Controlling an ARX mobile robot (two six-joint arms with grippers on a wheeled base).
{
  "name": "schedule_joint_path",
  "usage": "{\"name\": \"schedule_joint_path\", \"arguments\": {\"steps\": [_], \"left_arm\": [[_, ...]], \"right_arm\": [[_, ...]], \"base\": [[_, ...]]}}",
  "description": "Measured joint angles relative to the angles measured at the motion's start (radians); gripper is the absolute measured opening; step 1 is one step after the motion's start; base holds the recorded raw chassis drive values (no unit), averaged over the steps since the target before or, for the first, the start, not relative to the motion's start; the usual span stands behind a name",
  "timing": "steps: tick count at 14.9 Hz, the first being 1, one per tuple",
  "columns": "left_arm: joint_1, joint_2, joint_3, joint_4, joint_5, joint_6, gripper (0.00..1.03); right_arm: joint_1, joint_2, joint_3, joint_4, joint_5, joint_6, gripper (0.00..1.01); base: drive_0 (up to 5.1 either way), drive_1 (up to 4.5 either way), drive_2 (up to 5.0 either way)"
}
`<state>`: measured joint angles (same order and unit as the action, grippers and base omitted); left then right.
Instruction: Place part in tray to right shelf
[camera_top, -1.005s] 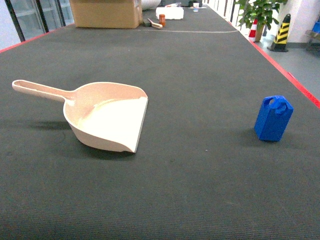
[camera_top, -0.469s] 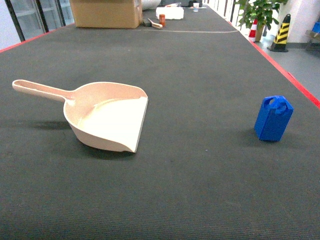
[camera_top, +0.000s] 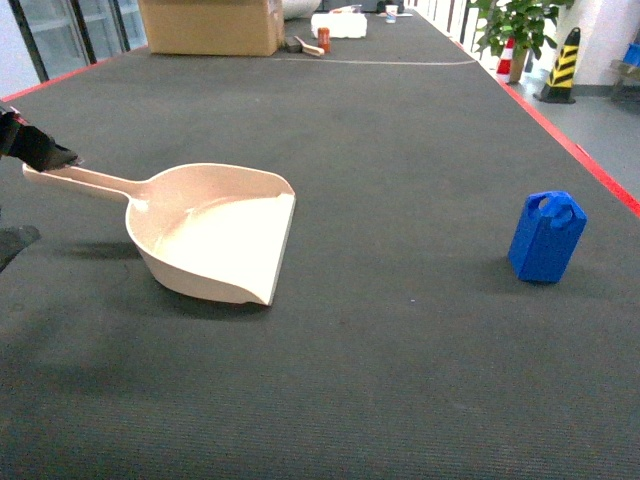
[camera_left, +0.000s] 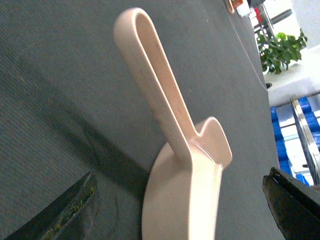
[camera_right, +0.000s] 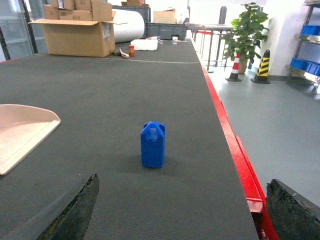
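The beige tray (camera_top: 215, 235) lies on the dark table mat, its handle pointing left. My left gripper (camera_top: 25, 195) is open at the left edge of the head view, one finger (camera_top: 40, 150) by the handle's tip. In the left wrist view the tray (camera_left: 165, 115) lies between and beyond the open left gripper (camera_left: 180, 210). The blue part (camera_top: 546, 237) stands upright at the right, apart from the tray. My right gripper (camera_right: 182, 210) is open and empty, short of the part (camera_right: 153, 145). A steel shelf with blue crates (camera_right: 306, 65) stands past the table's right side.
The table's red edge (camera_right: 235, 150) runs close to the right of the part. A cardboard box (camera_top: 210, 25) and small items (camera_top: 335, 25) sit at the far end. A potted plant (camera_right: 245, 30) and striped cones (camera_right: 262, 67) stand on the floor beyond.
My left gripper has come into the head view at the left edge, by the end of the tray's handle. The tray and the part have not moved.
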<state>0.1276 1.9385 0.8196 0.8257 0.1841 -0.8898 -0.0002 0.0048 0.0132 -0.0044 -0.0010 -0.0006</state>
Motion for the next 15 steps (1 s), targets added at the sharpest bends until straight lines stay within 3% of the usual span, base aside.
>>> {"name": "schedule_joint_path", "arguments": {"steps": [3,6,10,12,13,15], "left_arm": [[0.011,0.06,0.06,0.017,0.002,-0.005,0.98],[0.026,0.18,0.199,0.021,0.026,-0.04,0.98],[0.027,0.338,0.417,-0.069,0.029,-0.041,0.98],[0.032,0.402,0.52,-0.118,0.057,-0.039,0.98],[0.037,0.423,0.571,-0.173,0.058,-0.041,0.88],[0.044,0.438,0.568,-0.111,0.076,-0.064,0.72]], "right_arm": [[0.0,0.0,0.0,0.0,0.0,0.0,0.98],[0.0,0.0,0.0,0.0,0.0,0.0,0.98],[0.0,0.0,0.0,0.0,0.0,0.0,0.98],[0.0,0.0,0.0,0.0,0.0,0.0,0.98],[0.0,0.0,0.0,0.0,0.0,0.0,0.98],[0.0,0.0,0.0,0.0,0.0,0.0,0.98]], "base": [[0.0,0.0,0.0],[0.0,0.0,0.0],[0.0,0.0,0.0],[0.0,0.0,0.0],[0.0,0.0,0.0],[0.0,0.0,0.0]]}}
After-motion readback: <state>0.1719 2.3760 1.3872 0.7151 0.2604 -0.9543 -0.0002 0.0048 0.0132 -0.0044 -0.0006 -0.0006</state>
